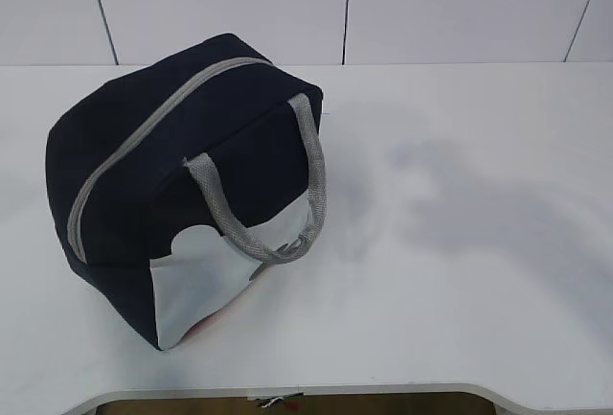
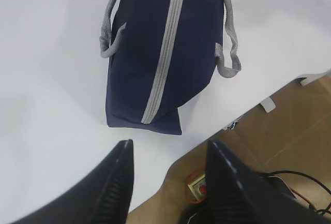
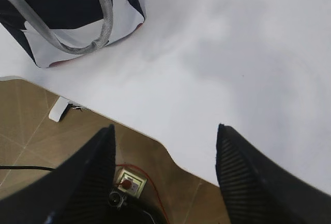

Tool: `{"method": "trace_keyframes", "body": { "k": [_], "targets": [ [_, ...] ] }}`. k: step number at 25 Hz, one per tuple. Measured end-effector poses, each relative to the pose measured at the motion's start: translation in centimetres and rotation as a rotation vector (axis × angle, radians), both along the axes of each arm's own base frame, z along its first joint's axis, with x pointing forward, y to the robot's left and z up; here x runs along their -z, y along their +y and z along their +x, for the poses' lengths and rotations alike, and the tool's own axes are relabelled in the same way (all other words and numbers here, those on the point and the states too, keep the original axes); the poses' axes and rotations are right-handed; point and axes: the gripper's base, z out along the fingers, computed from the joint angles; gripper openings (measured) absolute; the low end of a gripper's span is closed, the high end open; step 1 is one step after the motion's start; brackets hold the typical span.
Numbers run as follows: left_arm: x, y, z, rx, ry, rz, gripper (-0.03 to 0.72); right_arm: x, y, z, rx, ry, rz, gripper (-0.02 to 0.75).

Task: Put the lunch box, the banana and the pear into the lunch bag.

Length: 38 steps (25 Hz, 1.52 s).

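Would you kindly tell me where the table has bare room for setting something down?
The table is bare right of the lunch bag, out to the right and front edges. A narrower strip runs left of the bag. Only the bag's spot is occupied.

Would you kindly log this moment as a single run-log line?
lunch bag: on table, zipper shut | food: none visible | left gripper: open, empty | right gripper: open, empty

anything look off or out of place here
Nothing is spilled or damaged. The lunch bag sits on the table with its zipper closed, and no lunch box, banana or pear is in view. Both grippers are open, holding nothing.
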Motion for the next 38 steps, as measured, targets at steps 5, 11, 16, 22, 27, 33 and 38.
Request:
{"method": "trace_keyframes", "body": {
  "k": [5, 11, 16, 22, 27, 33, 38],
  "targets": [
    [0.5, 1.5, -3.0, 0.0, -0.047, -0.023, 0.34, 0.4, -1.6, -4.3, 0.002, -0.101, 0.033, 0.491],
    [1.9, 3.4, -6.8, 0.0, -0.108, -0.054, 0.339, 2.3, -3.2, -6.9, 0.036, -0.161, -0.003, 0.491],
    [4.0, 4.8, -9.5, 0.0, -0.152, -0.076, 0.316, 4.9, -3.8, -8.1, 0.046, -0.156, -0.023, 0.491],
    [7.3, 6.0, -12.0, 0.0, -0.186, -0.093, 0.26, 7.6, -4.4, -9.8, 0.048, -0.201, -0.005, 0.491],
    [10.4, 6.8, -13.6, 0.017, -0.23, -0.09, 0.246, 9.1, -4.9, -11.0, 0.051, -0.275, 0.024, 0.491],
    [13.9, 7.2, -14.4, 0.022, -0.249, -0.095, 0.244, 11.5, -5.1, -11.6, 0.051, -0.283, 0.027, 0.491],
    [15.4, 6.5, -13.4, 0.026, -0.22, -0.105, 0.244, 13.5, -5.1, -11.5, 0.05, -0.265, 0.02, 0.491]
  ]
}}
